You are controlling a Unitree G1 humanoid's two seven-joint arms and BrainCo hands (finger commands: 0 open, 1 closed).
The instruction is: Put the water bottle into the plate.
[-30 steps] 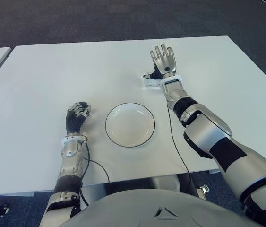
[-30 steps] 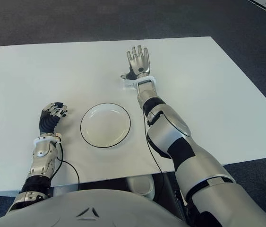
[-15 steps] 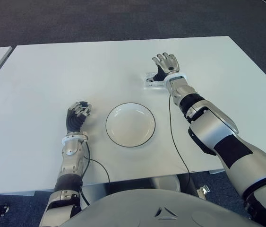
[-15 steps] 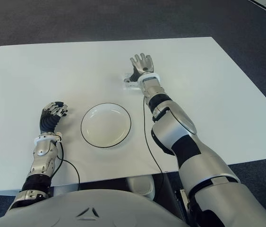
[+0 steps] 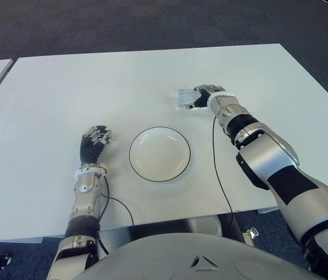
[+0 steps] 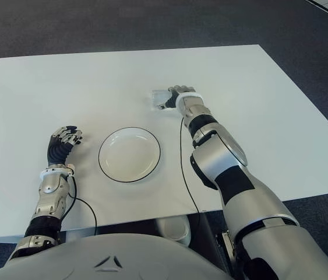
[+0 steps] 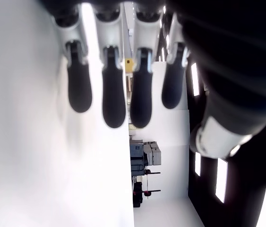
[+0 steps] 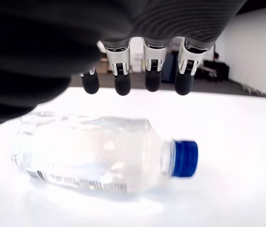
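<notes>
The water bottle (image 8: 95,153) lies on its side on the table (image 5: 64,93), beyond the plate (image 5: 159,153). My right hand (image 5: 205,96) arches over it, fingers (image 8: 122,85) unclenched, not gripping. My left hand (image 5: 94,143) shows left of the plate, loosely curled, empty.

Head stereo pair looks forward and down from above the near edge, both eyes sharing the whole counter (image 5: 64,93). Each wrist camera views its own fingers at close range, low over the counter.
</notes>
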